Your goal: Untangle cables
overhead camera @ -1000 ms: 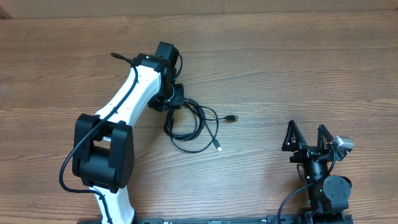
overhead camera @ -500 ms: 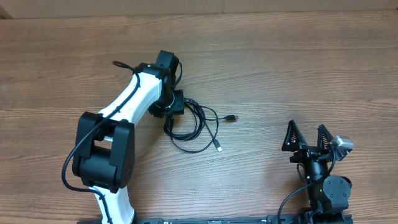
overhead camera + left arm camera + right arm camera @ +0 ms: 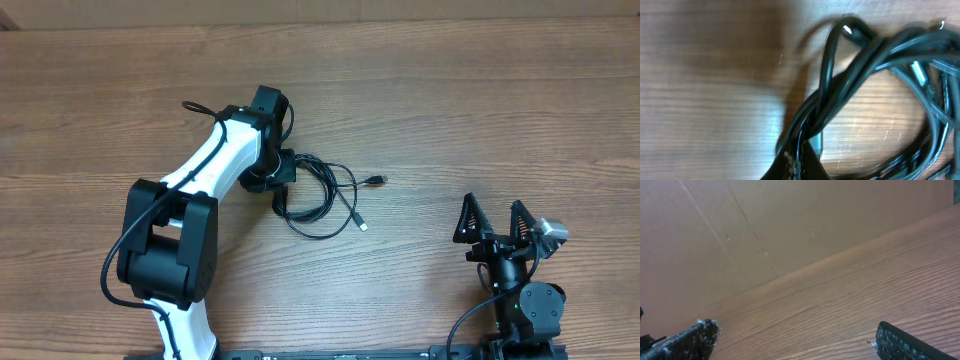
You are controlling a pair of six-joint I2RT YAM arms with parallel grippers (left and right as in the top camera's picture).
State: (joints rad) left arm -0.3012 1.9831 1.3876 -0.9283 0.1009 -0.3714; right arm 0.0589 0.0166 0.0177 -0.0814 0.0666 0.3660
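cables point(image 3: 856, 62) sit mid-table, left of centre, in one knotted coil, nothing separated yet; my left gripper point(image 3: 283, 177) looks clamped on them, right gripper point(image 3: 492, 212) spread open, idle near right.

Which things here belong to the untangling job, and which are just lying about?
Job:
cables
left gripper, shut on them

Not in use:
right gripper, open, apart from the cables
table, only the surface underneath
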